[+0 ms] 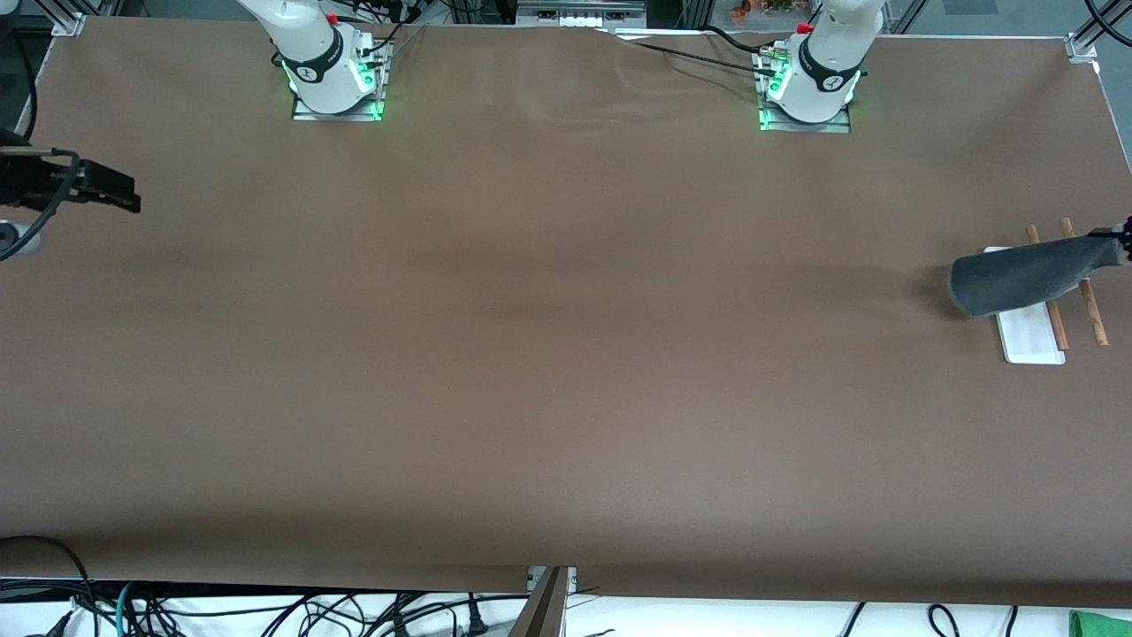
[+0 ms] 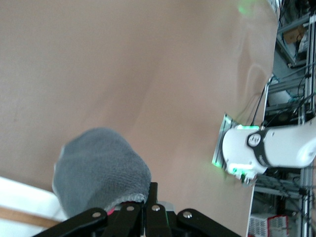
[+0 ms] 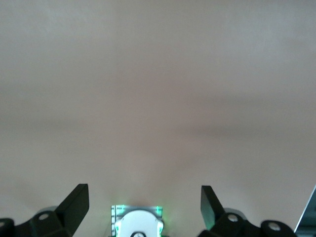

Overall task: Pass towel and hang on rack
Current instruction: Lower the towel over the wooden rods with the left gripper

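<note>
Front view: my left gripper point(image 1: 1121, 246) sits at the left arm's end of the table, over the rack point(image 1: 1030, 341), fingers pinched on one end of the towel point(image 1: 1026, 276). The towel runs out from my grip grey side up, across both wooden rods, its free end drooping past the white base. I hold it by the hem so the loose length can fall over the rods. My right gripper point(image 1: 115, 190) hangs over bare table point(image 1: 548, 354) at the right arm's end, well apart from the rack; that arm is still moving, its share of the pass apparently done.

Left wrist view: the towel point(image 2: 101, 170) bulges just ahead of my left gripper point(image 2: 143, 205), fingers closed tight on its light hem, a sliver of pink showing at the pinch. A strip of the rack's white base and one rod point(image 2: 24, 210) show beneath. Judgement: hanging is under way, not finished, since the cloth is not yet released.

Right wrist view: my right gripper point(image 3: 144, 197) has its fingers spread wide, nothing between them, only table below.
</note>
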Robot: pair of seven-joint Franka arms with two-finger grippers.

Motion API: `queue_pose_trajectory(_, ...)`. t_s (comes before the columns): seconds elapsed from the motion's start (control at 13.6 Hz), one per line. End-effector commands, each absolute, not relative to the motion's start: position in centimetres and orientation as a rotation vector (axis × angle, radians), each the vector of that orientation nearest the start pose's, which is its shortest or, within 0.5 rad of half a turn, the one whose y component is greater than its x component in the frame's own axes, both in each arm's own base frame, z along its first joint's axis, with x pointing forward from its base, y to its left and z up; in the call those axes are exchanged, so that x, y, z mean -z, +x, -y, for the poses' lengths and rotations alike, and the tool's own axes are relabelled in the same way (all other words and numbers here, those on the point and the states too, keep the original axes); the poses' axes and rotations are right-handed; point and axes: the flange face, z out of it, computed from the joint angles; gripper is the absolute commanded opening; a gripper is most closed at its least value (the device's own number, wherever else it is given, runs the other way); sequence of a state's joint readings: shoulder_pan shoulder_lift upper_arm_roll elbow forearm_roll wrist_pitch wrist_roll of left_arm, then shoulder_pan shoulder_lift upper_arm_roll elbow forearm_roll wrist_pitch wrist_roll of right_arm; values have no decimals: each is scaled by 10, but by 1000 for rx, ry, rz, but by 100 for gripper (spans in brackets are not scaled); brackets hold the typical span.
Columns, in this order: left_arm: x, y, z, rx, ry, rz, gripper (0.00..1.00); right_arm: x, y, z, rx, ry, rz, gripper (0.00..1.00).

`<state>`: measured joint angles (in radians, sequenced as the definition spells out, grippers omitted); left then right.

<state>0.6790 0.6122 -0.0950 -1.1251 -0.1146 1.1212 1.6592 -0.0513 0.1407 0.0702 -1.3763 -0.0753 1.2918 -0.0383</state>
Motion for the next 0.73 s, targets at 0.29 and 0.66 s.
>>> queue_pose_trajectory(0.29, -422, 529, -441, 66, 2248, 1571, 0, -612, 522, -36, -475, -3180, -26, 100)
queue_pose_trajectory(0.66, -401, 531, -476, 144, 2300, 1729, 0, -608, 525, -28, -479, -3162, 110, 100)
